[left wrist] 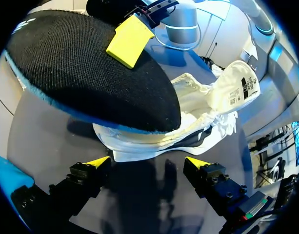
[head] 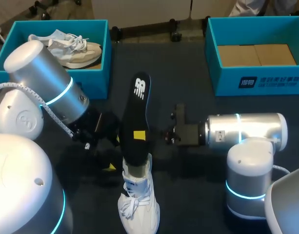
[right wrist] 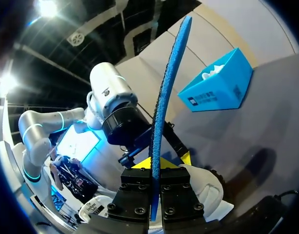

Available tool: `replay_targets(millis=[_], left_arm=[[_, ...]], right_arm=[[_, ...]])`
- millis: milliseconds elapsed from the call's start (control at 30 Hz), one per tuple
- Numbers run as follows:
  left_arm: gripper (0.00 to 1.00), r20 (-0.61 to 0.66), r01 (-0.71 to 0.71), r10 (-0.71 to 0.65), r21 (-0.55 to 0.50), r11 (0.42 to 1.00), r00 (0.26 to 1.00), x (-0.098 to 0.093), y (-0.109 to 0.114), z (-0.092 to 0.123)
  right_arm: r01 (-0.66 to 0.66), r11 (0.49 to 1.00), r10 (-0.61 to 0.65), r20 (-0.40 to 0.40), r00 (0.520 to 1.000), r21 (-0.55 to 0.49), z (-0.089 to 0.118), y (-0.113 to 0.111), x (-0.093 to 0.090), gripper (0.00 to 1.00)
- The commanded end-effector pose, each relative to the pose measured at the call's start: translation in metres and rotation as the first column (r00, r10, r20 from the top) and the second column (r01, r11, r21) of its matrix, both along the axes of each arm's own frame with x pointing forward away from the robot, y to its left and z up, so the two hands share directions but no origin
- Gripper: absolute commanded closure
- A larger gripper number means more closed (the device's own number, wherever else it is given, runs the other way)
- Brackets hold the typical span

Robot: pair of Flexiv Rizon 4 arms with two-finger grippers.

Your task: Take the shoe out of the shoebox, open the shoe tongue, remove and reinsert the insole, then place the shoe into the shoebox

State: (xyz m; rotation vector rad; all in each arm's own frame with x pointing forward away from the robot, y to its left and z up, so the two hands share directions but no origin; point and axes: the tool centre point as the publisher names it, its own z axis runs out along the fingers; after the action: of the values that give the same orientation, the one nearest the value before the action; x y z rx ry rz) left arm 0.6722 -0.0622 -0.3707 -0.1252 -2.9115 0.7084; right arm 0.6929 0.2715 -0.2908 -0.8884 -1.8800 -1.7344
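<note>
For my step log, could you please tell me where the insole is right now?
In the head view, the insole rises at the middle of the table, its lower end above the white shoe, gripped mid-length by the right gripper.

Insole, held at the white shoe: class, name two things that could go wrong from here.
1. The left gripper is open and apart from the shoe, so nothing steadies it. Pushing the insole in may slide or tip the shoe.
2. The right gripper pinches the insole near its middle, with the far half free. It may buckle at the shoe's opening rather than seat flat.
</note>
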Motion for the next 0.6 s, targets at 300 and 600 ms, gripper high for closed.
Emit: replay_targets(millis=[300, 600], left_arm=[[0.0, 0.002, 0.0, 0.0, -0.002, 1.0, 1.0, -0.001, 0.0007, -0.0006], [0.0, 0.002, 0.0, 0.0, -0.002, 1.0, 1.0, -0.001, 0.0007, -0.0006]], right_arm=[[-0.045, 0.999, 0.044, 0.058, 0.997, 0.022, -0.0098, -0.0013, 0.0019, 1.0], [-0.046, 0.999, 0.045, 0.06, 0.997, 0.025, -0.0108, -0.0015, 0.0016, 1.0]])
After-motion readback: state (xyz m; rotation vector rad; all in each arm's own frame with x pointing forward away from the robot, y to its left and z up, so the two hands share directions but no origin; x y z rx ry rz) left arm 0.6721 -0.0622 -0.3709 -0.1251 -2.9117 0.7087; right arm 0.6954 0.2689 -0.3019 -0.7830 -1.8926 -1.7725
